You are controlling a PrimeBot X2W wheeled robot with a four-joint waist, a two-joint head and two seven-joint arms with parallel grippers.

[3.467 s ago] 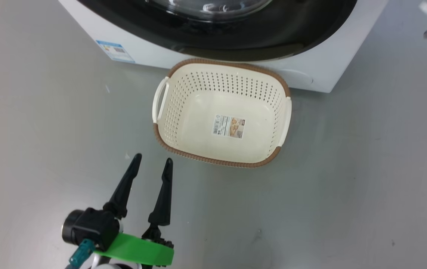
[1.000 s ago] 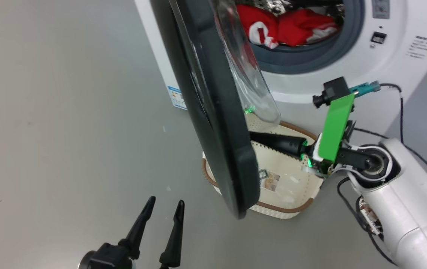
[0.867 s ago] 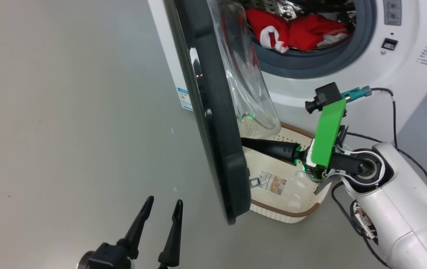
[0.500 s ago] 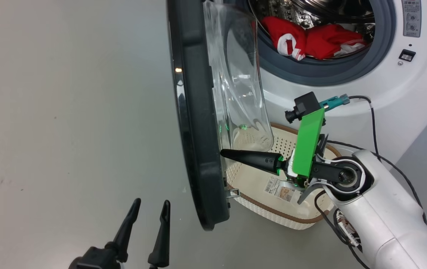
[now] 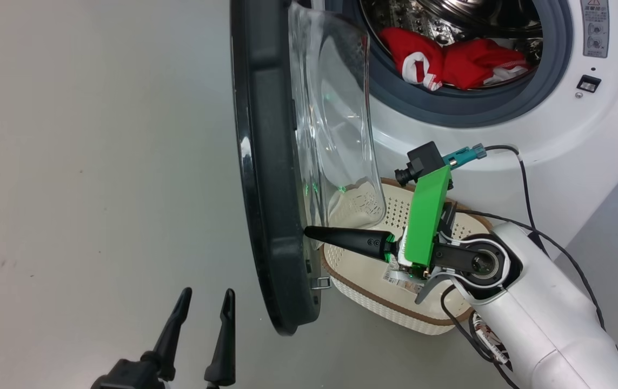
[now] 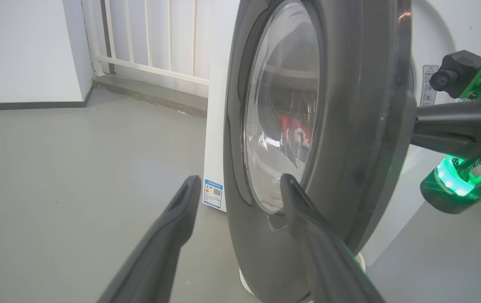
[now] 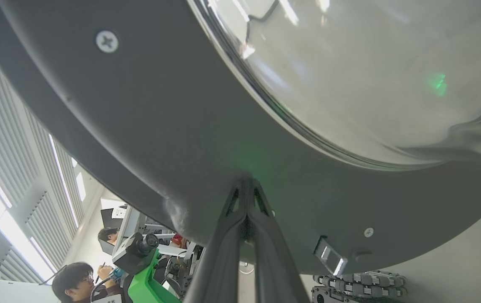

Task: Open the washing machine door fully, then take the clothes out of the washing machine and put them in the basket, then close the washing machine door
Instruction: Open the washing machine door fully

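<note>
1 washing machine point(image 5: 503, 146), 1 open door point(image 5: 265, 162), 1 basket point(image 5: 390, 316) — 2 red garments point(image 5: 482, 59).

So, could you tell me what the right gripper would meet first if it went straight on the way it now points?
The washing machine door: the right gripper, shut, points straight at the door's dark inner rim, and its tips seem to be touching it.

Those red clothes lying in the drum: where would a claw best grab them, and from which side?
Probably the bunched fold of the clothes nearest the grey gasket: it humps up at the front of the drum. Come straight in from the front, over the gasket lip; the washing machine door stands swung out on the left.
</note>
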